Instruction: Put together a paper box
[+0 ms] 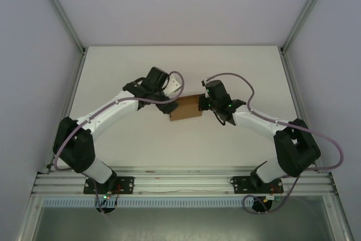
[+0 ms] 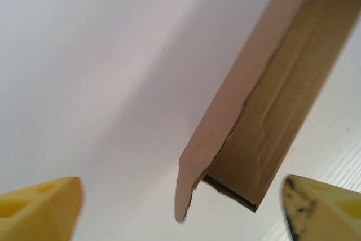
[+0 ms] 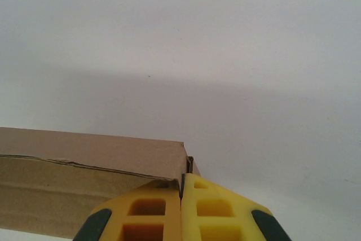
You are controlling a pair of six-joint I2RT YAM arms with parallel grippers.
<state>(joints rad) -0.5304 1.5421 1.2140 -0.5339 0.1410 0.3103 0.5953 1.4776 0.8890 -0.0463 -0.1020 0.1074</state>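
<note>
Grips the paper box (image 1: 185,108) by its right end in the closed right pincer (image 3: 181,196), mid-table (image 1: 113,71), long axis left-to-right between the arms, wide-open left pincer (image 2: 180,201) just short of its open left end.

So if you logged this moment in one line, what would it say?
box: part-folded, one end open | left pincer: open, facing that end | right pincer: shut on box edge
</note>
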